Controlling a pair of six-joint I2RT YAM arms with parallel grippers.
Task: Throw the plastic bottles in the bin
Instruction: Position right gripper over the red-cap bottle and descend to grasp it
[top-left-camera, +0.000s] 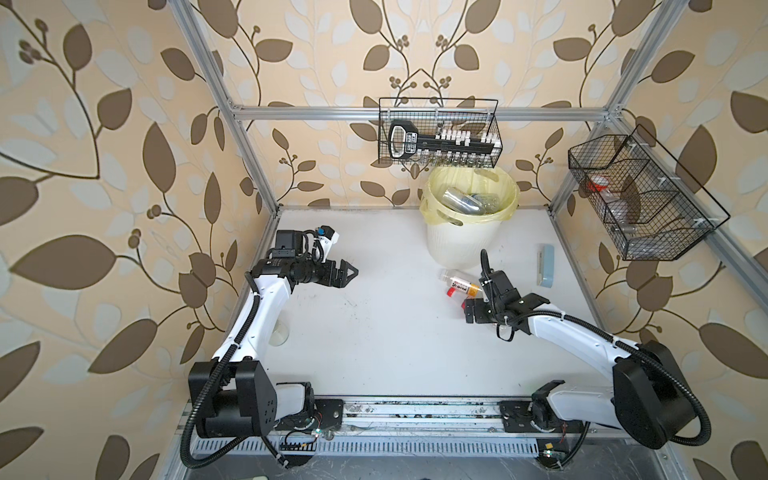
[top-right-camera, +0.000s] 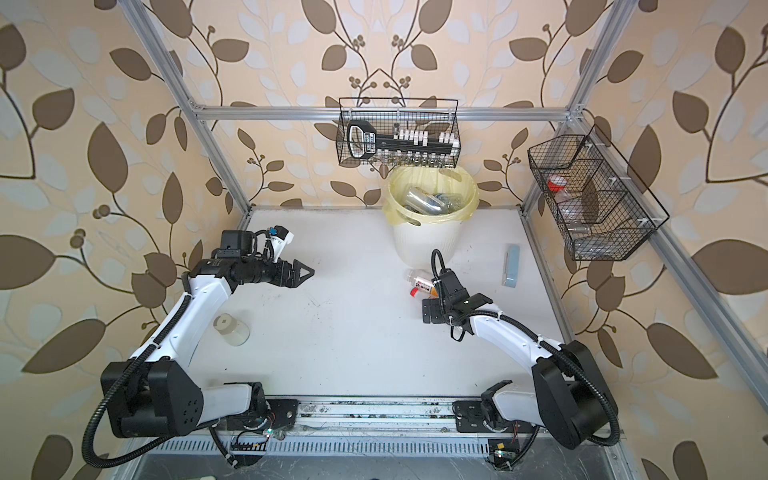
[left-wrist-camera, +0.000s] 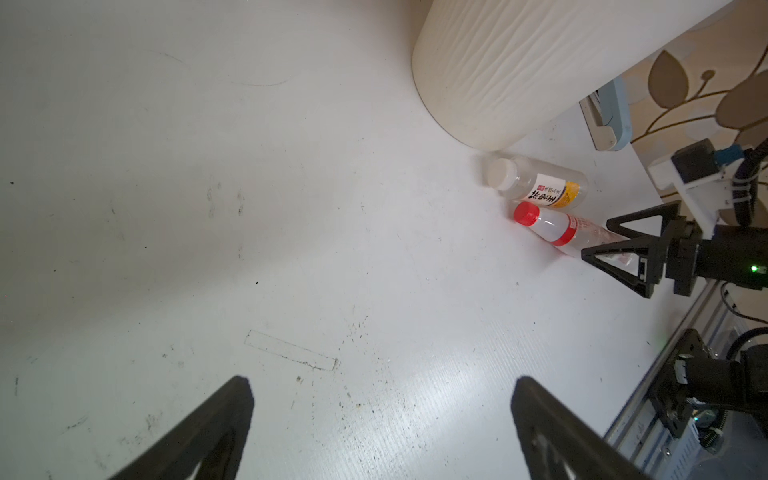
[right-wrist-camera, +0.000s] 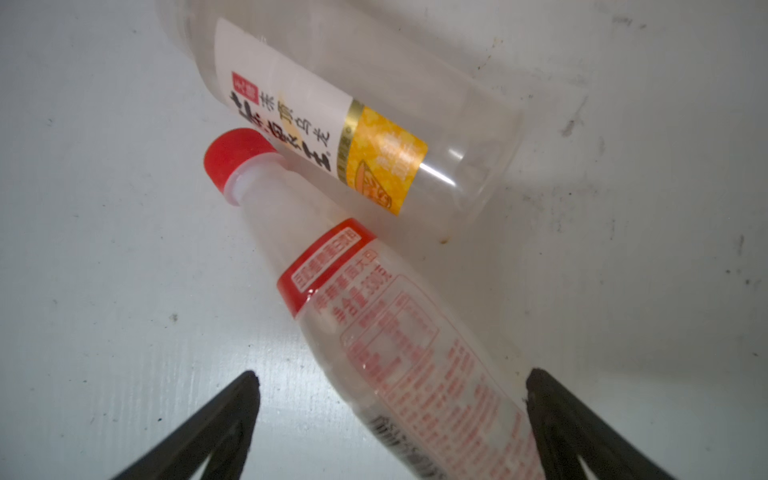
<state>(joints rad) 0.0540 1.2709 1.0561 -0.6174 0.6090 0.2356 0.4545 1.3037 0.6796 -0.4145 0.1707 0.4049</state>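
Two plastic bottles lie side by side on the white table just in front of the bin (top-left-camera: 461, 245). One is clear with a white cap and a white-and-yellow label (right-wrist-camera: 332, 124). The other is a red-capped bottle (right-wrist-camera: 374, 316), whose body lies between the open fingers of my right gripper (right-wrist-camera: 390, 386), which reaches down over it (top-left-camera: 473, 309). The fingers are not closed on it. My left gripper (top-left-camera: 349, 272) hovers open and empty over the table's left part. A third clear bottle (top-right-camera: 232, 330) stands beside the left arm. More bottles (top-left-camera: 461, 201) lie inside the bin.
A flat pale-blue case (top-left-camera: 545, 266) lies right of the bin. One black wire basket (top-left-camera: 440, 133) hangs on the back rail above the bin, another (top-left-camera: 640, 195) on the right frame. Aluminium frame posts edge the table.
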